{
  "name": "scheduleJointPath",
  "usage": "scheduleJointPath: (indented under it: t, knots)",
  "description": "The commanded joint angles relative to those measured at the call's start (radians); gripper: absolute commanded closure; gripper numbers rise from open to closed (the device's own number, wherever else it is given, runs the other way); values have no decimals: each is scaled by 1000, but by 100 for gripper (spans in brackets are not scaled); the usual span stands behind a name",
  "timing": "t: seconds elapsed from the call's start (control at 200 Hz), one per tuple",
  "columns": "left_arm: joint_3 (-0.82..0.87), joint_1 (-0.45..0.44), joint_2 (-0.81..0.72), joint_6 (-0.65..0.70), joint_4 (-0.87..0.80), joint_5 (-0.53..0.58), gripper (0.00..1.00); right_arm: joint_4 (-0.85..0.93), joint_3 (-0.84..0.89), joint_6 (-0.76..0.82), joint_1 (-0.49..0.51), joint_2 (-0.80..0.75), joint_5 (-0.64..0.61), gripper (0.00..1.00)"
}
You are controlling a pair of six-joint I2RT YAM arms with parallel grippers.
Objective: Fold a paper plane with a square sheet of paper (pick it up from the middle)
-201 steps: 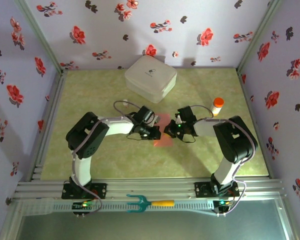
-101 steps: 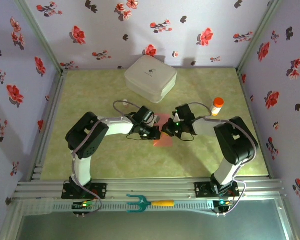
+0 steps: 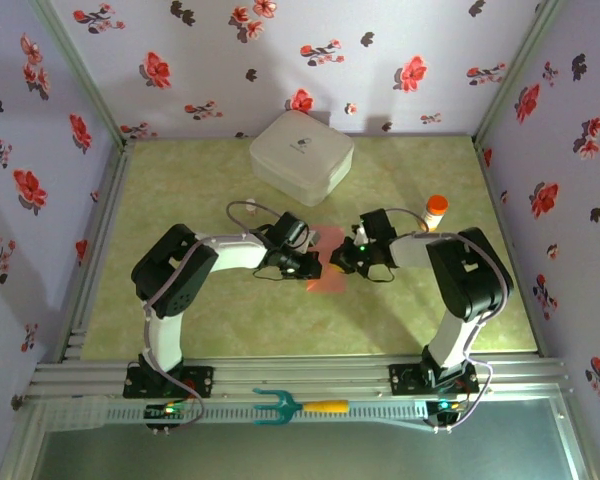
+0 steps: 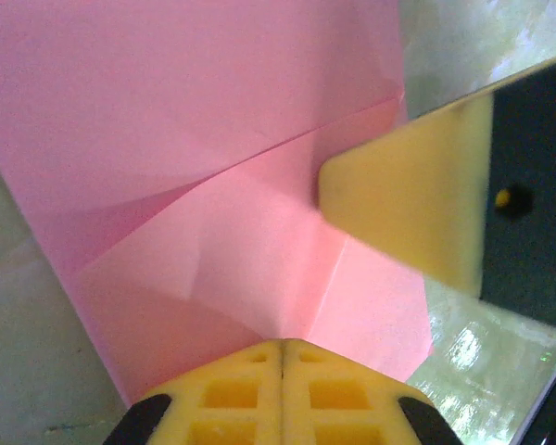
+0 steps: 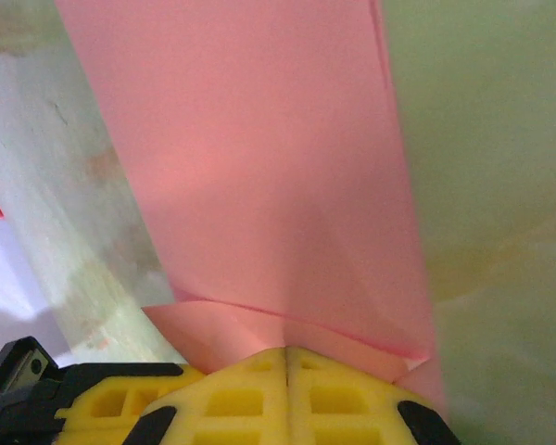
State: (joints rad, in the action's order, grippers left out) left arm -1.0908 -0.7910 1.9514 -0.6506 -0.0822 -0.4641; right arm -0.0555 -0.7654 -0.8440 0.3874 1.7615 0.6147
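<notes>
Square sheet of paper (image 3: 325, 284) is seen at the centre of the top view on the tabletop (image 3: 200, 320), between the left tool (image 3: 311, 266) and the right tool (image 3: 339, 264). From above it is a plain pink patch. In the left wrist view diagonal creases and a folded flap are made out, with a finger (image 4: 398, 218) of the right tool at right. Both tools are pressed together, tips on the paper.

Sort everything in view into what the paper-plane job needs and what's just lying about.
For the job: square sheet of paper, already creased; left pincer and right pincer, both shut on it.

Lying about: white rounded box; orange-capped bottle; teal fork on the front rail.
</notes>
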Motion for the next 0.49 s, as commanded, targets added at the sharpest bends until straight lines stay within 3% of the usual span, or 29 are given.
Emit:
scheduleJointPath:
  t: [0.0,0.245,0.49]
  knots:
    - [27,3,57,0,-122,46,100,42,-6,40,-55,24,-89,100]
    - [29,3,61,0,-117,39,100,-44,27,23,-122,17,-91,100]
    - [28,2,57,2,-119,36,100,-68,23,11,-127,-62,-44,98]
